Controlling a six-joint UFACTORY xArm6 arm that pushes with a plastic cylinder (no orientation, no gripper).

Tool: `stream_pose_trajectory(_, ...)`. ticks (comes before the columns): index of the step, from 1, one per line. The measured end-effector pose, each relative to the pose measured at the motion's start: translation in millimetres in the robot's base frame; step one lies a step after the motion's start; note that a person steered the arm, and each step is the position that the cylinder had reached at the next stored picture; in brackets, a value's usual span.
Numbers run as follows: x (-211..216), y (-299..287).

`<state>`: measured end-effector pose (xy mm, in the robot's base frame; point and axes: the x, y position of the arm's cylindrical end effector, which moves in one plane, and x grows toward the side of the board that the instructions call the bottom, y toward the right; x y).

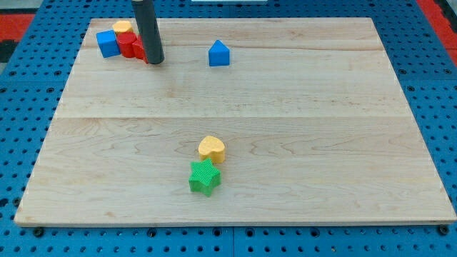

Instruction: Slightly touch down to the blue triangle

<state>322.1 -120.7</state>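
Fig. — Approach step, contact not yet made. My tip rests on the board near the view's top-left, touching or just beside a red block; the blue triangle stands apart to the tip's right, with bare wood between. No gripper fitted — the arm ends in a plain rod, so no jaws to open or close and nothing held.

Next move, as judged: slide toward the view's right, a little above the triangle's level, then ease downward for a light touch w/o shoving it far.

Triangle: small, solid blue, house-like outline w/ peak up, sitting flat near the top edge, slightly left of centre; nothing touches it.

Others: blue cube and yellow piece clustered w/ the red one at top-left; yellow heart touching green star at lower centre, well apart from the target.
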Motion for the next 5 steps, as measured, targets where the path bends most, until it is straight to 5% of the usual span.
stream_pose_trajectory(1, 35, 96)
stream_pose_trajectory(2, 21, 178)
stream_pose_trajectory(5, 1, 1)
